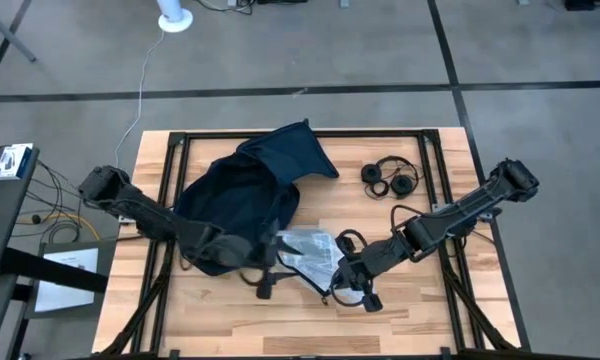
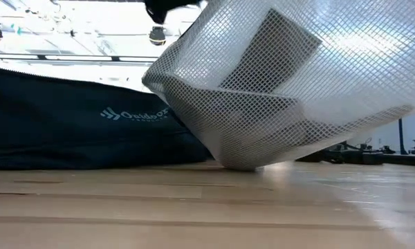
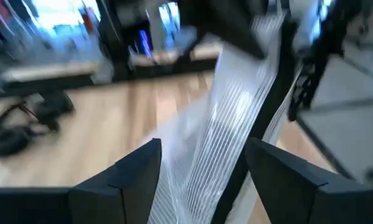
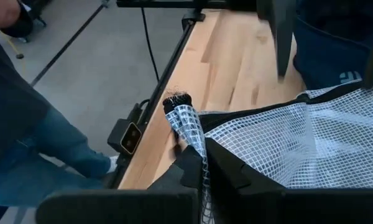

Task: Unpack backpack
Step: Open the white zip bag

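The mesh pouch (image 1: 310, 252) is pinched by the closed right end effector (image 4: 199, 163), seemingly released by the open left end effector (image 3: 202, 168), clear of the backpack (image 1: 242, 205) at ten o'clock on the counter (image 1: 400, 315).

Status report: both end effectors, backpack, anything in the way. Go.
Right end effector shut on mesh pouch, lifting one end. Left end effector open around pouch's other edge. Backpack lies behind, on table. Headphones far off, clear.
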Motion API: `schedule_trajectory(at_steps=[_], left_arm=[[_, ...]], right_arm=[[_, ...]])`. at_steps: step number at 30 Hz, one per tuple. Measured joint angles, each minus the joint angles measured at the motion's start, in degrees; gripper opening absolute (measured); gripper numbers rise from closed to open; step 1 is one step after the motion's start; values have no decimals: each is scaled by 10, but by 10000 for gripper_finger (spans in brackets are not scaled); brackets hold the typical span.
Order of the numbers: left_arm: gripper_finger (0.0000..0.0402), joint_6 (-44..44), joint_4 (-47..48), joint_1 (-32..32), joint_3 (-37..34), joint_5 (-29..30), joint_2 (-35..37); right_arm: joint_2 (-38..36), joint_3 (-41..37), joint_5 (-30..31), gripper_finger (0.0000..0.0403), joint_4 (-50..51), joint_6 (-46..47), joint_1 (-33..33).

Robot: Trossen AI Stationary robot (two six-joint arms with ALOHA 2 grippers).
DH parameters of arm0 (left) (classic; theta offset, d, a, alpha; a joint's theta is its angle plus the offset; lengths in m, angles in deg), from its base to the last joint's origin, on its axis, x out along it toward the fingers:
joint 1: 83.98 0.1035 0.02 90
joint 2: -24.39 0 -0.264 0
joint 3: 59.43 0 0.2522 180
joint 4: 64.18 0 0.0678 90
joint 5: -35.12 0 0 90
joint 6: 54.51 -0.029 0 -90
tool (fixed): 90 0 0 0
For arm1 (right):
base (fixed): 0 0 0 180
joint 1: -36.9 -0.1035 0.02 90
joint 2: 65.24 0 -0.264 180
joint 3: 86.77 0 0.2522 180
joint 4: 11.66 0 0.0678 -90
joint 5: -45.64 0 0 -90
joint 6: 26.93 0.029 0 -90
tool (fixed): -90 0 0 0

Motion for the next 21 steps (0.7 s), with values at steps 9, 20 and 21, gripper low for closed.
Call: schedule_trajectory(at_steps=[9,20,21], left_arm=[[253,-11,60,17,66,-81,-55],[252,16,108,27,66,-69,-69],[252,18,104,30,67,-69,-73]], right_arm=[[0,0,-12,0,19,-15,8],[-5,0,-11,0,23,-26,32],[-5,0,-11,0,22,-26,35]])
